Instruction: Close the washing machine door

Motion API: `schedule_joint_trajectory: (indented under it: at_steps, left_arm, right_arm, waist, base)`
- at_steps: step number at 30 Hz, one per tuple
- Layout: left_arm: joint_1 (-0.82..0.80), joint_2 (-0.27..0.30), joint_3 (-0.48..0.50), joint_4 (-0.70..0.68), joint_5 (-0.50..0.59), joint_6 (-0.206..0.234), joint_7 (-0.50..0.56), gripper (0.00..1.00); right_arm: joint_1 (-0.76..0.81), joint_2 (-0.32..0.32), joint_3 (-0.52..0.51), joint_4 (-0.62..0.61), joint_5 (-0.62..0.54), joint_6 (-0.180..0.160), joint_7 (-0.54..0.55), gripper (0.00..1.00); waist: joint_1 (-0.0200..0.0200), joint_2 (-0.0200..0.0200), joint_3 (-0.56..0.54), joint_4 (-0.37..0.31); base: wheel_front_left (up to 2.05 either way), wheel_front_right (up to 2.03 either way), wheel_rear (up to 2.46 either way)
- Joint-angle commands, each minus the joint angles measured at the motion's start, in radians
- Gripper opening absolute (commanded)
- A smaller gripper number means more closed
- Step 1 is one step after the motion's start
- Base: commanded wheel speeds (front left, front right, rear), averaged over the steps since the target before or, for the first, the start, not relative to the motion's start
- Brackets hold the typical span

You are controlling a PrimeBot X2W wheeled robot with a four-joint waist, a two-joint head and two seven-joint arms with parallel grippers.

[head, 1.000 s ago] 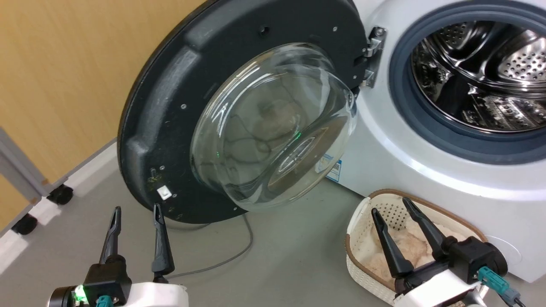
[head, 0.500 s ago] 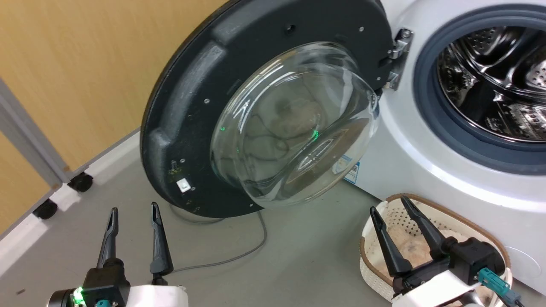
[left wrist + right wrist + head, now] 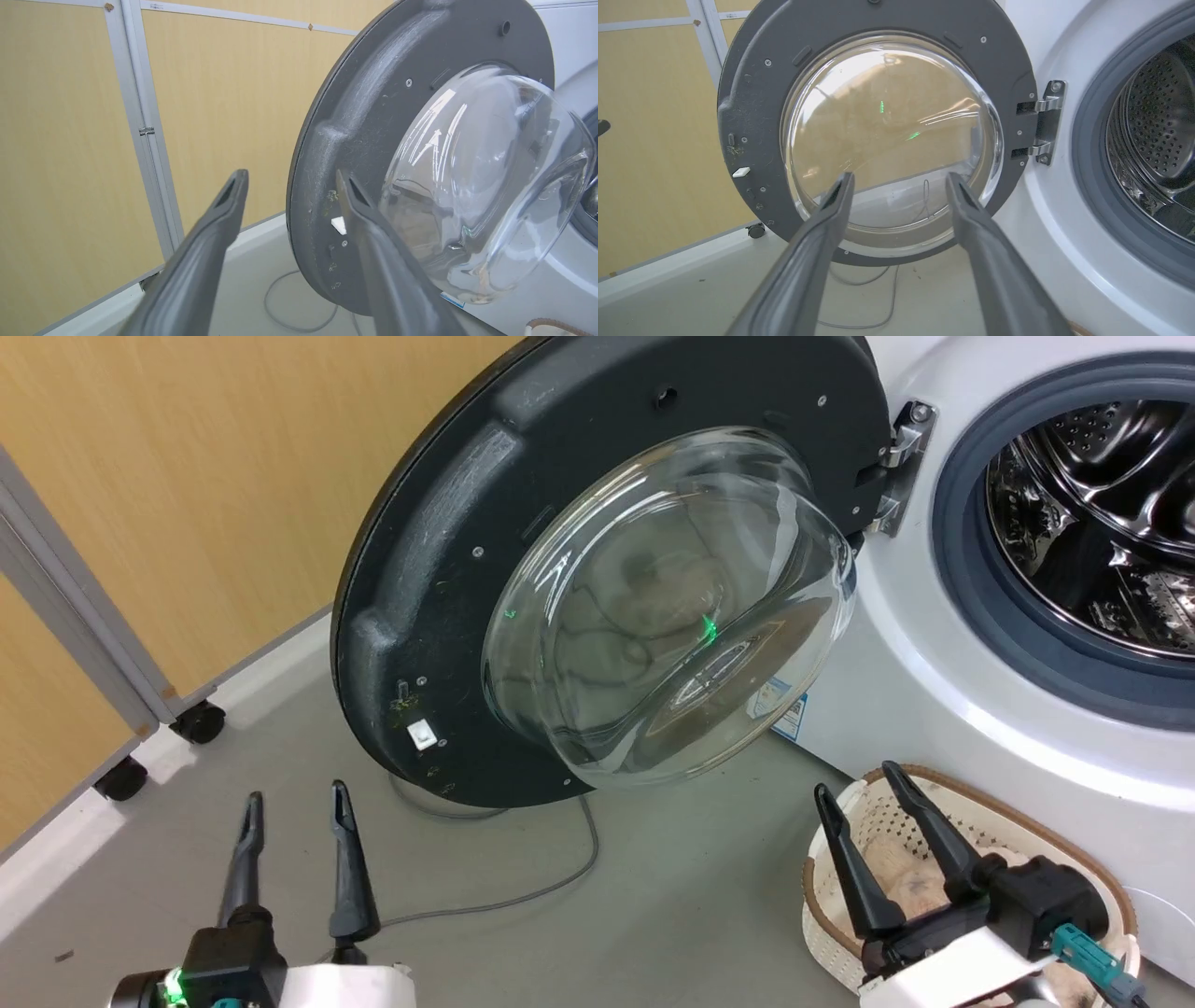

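The washing machine door [image 3: 448,569] stands wide open, its black rim and bulging glass bowl [image 3: 672,607] facing me, hung on a metal hinge [image 3: 901,467]. The white washing machine [image 3: 943,644] shows its steel drum [image 3: 1102,523] at the right. My left gripper [image 3: 294,803] is open and empty, low at the left, short of the door's lower edge. In the left wrist view the door [image 3: 364,107] rises just beyond the left gripper [image 3: 292,179]. My right gripper [image 3: 854,782] is open over the basket. The right wrist view faces the door [image 3: 752,116] beyond the right gripper [image 3: 899,179], hinge [image 3: 1045,121] to its right.
A cream perforated basket [image 3: 971,812] with pale cloth sits on the floor against the machine's front. A grey cable [image 3: 560,877] loops on the floor under the door. A wooden wall [image 3: 187,476] and a castor frame [image 3: 201,719] lie at the left.
The head camera has turned left, so door, machine and basket have all shifted right in view. Both grippers stay open in nearly the same place.
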Motion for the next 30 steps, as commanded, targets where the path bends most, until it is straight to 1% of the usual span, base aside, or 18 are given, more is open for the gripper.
schedule_joint_trajectory:
  at_steps: [1, 3, 6, 11, 12, 15, 19, 21, 25, 30]
  left_arm:
    - [0.008, 0.000, -0.004, 0.000, -0.010, -0.007, -0.005, 0.00]
    - [0.003, 0.000, 0.001, -0.001, -0.014, -0.013, -0.005, 0.00]
    - [-0.019, 0.005, 0.017, 0.000, -0.023, -0.033, -0.005, 0.00]
    - [-0.120, 0.052, 0.063, 0.021, -0.068, -0.102, -0.005, 0.00]
    - [-0.185, 0.078, 0.089, 0.050, -0.100, -0.134, -0.005, 0.00]
    - [-0.289, 0.117, 0.148, 0.105, -0.178, -0.169, 0.015, 0.00]
    - [-0.421, 0.167, 0.247, 0.191, -0.342, -0.218, 0.105, 0.00]
    - [-0.484, 0.189, 0.302, 0.251, -0.432, -0.231, 0.160, 0.00]
    - [-0.590, 0.218, 0.386, 0.375, -0.592, -0.235, 0.279, 0.00]
    - [-0.694, 0.223, 0.454, 0.530, -0.781, -0.228, 0.460, 0.00]
  right_arm:
    - [-0.002, -0.002, -0.002, -0.003, 0.005, 0.001, -0.005, 1.00]
    - [0.000, -0.001, -0.004, -0.005, 0.003, 0.001, -0.005, 1.00]
    - [0.004, -0.001, -0.013, -0.011, 0.000, 0.001, -0.005, 1.00]
    - [0.027, 0.001, -0.059, -0.037, -0.019, 0.001, -0.005, 1.00]
    - [0.043, 0.003, -0.080, -0.050, -0.026, 0.001, -0.005, 1.00]
    - [0.063, 0.004, -0.098, -0.071, -0.039, 0.001, -0.005, 1.00]
    - [0.057, -0.003, -0.111, -0.089, -0.048, 0.001, -0.005, 1.00]
    - [0.049, -0.009, -0.113, -0.094, -0.049, 0.001, -0.005, 1.00]
    - [0.037, -0.017, -0.114, -0.099, -0.050, 0.001, -0.005, 1.00]
    - [0.024, -0.024, -0.117, -0.101, -0.049, 0.001, -0.005, 1.00]
  waist:
    - [0.0000, 0.0000, 0.000, 0.000]
    - [0.0000, 0.0000, 0.002, 0.000]
    - [0.0000, 0.0000, 0.007, -0.002]
    - [0.0000, 0.0000, 0.030, -0.007]
    - [0.0000, 0.0000, 0.040, -0.008]
    - [0.0000, 0.0000, 0.065, -0.025]
    - [0.0000, 0.0000, 0.108, -0.069]
    - [0.0000, 0.0000, 0.124, -0.087]
    - [0.0000, 0.0000, 0.148, -0.116]
    - [0.0000, 0.0000, 0.165, -0.135]
  base:
    - [0.00, 0.00, 0.00]
    - [0.00, 0.00, 0.00]
    - [0.00, 0.00, 0.00]
    - [0.00, 0.00, 0.00]
    - [0.00, 0.00, 0.00]
    - [0.00, 0.00, 0.00]
    - [0.00, 0.00, 0.00]
    - [0.00, 0.00, 0.00]
    - [0.00, 0.00, 0.00]
    - [0.00, 0.00, 0.00]
